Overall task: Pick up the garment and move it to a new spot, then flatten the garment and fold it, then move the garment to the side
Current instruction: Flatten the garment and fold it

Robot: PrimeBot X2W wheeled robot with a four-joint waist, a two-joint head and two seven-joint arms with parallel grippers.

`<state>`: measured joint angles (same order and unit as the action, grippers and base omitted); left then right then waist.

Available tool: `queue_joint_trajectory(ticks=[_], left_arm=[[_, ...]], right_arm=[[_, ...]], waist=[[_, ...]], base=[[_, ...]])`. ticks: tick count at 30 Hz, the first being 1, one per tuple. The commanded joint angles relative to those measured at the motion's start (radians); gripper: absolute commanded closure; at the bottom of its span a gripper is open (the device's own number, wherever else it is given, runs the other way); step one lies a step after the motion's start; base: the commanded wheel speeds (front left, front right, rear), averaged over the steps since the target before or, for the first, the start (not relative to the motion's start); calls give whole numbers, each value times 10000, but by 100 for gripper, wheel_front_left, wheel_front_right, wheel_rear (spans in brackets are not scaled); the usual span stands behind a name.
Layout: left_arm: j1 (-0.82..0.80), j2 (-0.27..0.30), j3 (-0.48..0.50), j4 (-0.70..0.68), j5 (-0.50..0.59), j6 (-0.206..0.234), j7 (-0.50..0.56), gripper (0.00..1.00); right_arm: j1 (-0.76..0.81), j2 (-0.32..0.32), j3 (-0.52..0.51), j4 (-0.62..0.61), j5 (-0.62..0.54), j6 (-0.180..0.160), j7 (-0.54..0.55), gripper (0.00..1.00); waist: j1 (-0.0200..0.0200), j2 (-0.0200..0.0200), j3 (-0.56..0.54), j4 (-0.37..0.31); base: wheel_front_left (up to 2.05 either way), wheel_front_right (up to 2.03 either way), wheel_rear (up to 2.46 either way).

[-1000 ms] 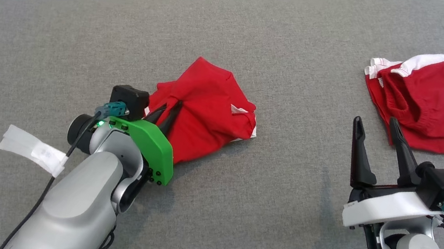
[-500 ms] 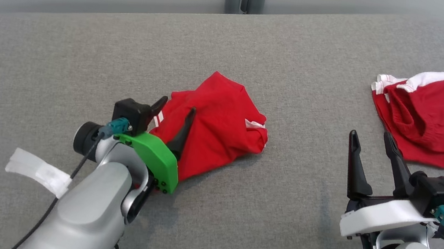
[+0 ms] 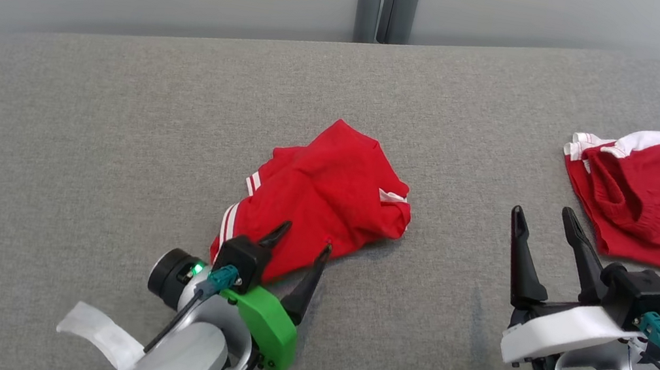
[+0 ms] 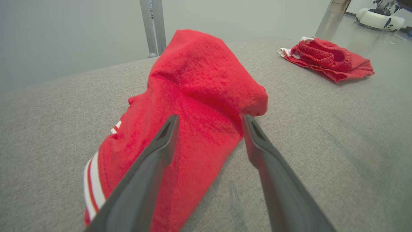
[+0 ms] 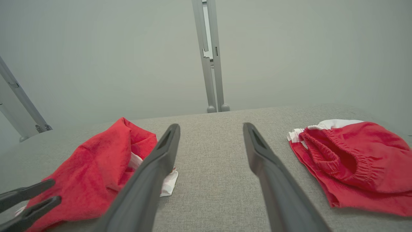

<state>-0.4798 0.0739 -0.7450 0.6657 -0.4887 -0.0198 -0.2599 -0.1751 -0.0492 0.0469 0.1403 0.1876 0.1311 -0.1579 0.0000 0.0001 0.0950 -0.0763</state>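
Observation:
The garment (image 3: 329, 191) is a crumpled red piece with white stripes at its hem, lying in a heap in the middle of the grey fabric surface (image 3: 113, 131). My left gripper (image 3: 305, 237) is open at the heap's near edge, its fingers spread to either side of the cloth and holding nothing. The left wrist view has the garment (image 4: 193, 96) bulging just beyond my open left gripper (image 4: 210, 117). My right gripper (image 3: 542, 211) stands open and empty to the right, over bare fabric. From the right wrist, my right gripper (image 5: 210, 125) frames bare surface, with the garment (image 5: 96, 167) at the left.
A second red garment (image 3: 651, 203) with a white waistband lies at the far right, near the surface's rounded corner; it appears too in the right wrist view (image 5: 351, 161). Grey metal posts (image 3: 389, 2) stand behind the far edge against a pale wall.
My left gripper has opened, let go of the garment and drawn back toward the near edge. The garment has settled with its striped hem showing. The head camera has shifted.

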Motion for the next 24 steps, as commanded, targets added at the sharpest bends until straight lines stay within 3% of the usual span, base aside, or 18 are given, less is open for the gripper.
queue_joint_trajectory(ticks=[1,10,19,20,21,22,23,24], left_arm=[[191,7,-56,45,108,42,-39,0],[179,368,-290,794,506,477,-43,0],[-374,383,-353,2010,561,323,-43,0],[-426,365,-344,2101,554,312,-44,14],[-497,349,-347,2207,574,323,-47,51],[-566,336,-372,2312,612,315,-49,67],[-627,321,-389,2402,642,302,-49,93],[-678,308,-406,2475,661,280,-50,100]], right_arm=[[64,-25,-22,-48,-39,-7,32,0],[17,-23,-133,-146,-113,-7,121,0],[-148,-23,-157,-247,-164,-7,136,0],[-160,-23,-165,-258,-166,-6,136,0],[-167,-22,-166,-273,-172,-6,137,0],[-170,-22,-170,-281,-180,-6,137,0],[-174,-23,-176,-281,-186,-6,137,0],[-178,-23,-184,-277,-191,-7,137,0]], waist=[[0,-1,44,-50],[0,-1,194,-224],[0,-1,445,-307],[0,-1,473,-311],[0,-1,499,-314],[0,-1,520,-316],[0,-1,536,-316],[0,-1,546,-312]], base=[[0,0,0],[0,0,0],[0,0,0],[0,0,0],[0,0,0],[0,0,0],[0,0,0],[0,0,0]])
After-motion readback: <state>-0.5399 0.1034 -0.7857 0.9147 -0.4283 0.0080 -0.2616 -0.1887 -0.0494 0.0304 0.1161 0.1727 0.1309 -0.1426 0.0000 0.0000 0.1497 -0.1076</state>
